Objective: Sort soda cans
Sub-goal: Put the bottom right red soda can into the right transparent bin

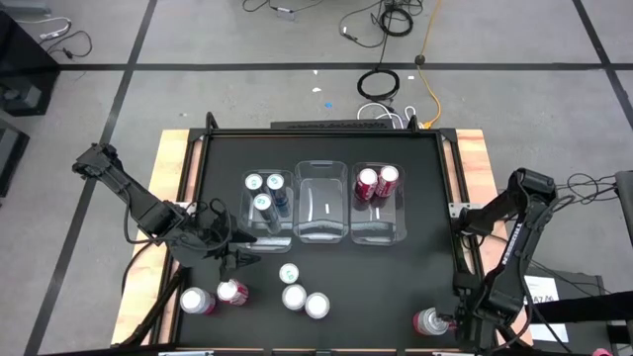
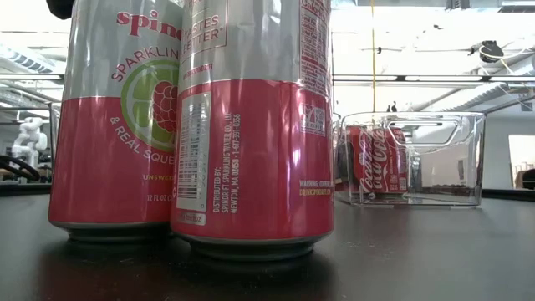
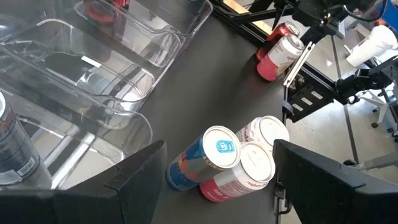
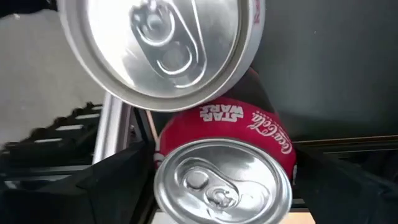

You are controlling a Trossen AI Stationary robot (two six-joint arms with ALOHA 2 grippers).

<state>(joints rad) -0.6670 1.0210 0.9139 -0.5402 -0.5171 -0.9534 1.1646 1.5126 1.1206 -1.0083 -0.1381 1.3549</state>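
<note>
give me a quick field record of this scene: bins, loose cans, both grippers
left bin: three cans with blue on top
middle bin: no cans
right bin: two red cans
loose cluster: three cans, one blue-topped can, centre front
front-left pair: one pink can, one red can
front-right cans: by right gripper, one Coca-Cola can
left gripper: open, holding nothing, between left bin and loose cluster
right gripper: open, at front-right cans
</note>
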